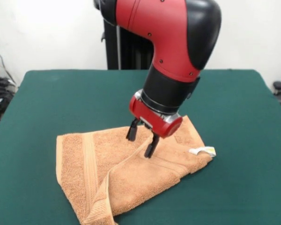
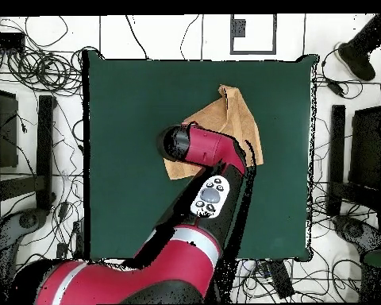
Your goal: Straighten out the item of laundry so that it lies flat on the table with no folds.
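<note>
From the front we are seeing the gripper point(image 1: 141, 139) with fingers spread, holding nothing, its tips just over the folded towel point(image 1: 126, 173) lying on the green table point(image 1: 47, 103). From overhead the arm point(image 2: 202, 155) is hiding the gripper, and we are seeing cables point(image 2: 35, 63) lying on the floor around the table.

Dark green felt-topped rectangular table point(image 2: 130, 119) fills the middle. Small orange-tan terry towel point(image 2: 240, 119) lies right of centre toward the far edge, folded over itself, one pointed corner sticking up toward the top edge, a woven band running along its right part. Red and black robot arm point(image 2: 186, 238) comes in from bottom left and crosses the table; its black-capped wrist covers the towel's lower left part. Gripper hidden under the arm. Grey button pad point(image 2: 211, 195) on the arm. Tangled cables point(image 2: 43, 63) on the floor around the table.
</note>
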`<act>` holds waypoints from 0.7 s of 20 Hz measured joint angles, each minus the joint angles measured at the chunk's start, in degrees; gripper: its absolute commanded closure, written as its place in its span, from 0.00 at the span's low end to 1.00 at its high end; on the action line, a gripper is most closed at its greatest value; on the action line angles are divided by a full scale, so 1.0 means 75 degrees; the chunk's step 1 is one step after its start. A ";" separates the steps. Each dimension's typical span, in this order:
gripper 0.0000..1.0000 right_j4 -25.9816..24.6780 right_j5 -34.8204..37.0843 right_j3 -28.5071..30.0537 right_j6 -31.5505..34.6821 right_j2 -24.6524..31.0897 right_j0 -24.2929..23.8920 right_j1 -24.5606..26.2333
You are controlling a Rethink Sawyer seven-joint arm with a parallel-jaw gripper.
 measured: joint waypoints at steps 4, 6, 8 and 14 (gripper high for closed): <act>0.00 0.0014 -0.0763 0.0001 0.0000 0.0002 -0.0007 0.0295; 0.00 0.0041 -0.0993 -0.0002 0.0000 0.0002 -0.0009 0.0450; 0.00 0.0086 -0.1136 -0.0013 0.0000 -0.0001 -0.0006 0.0557; 0.00 0.0230 -0.1176 -0.0001 0.0000 -0.0010 -0.0005 0.0563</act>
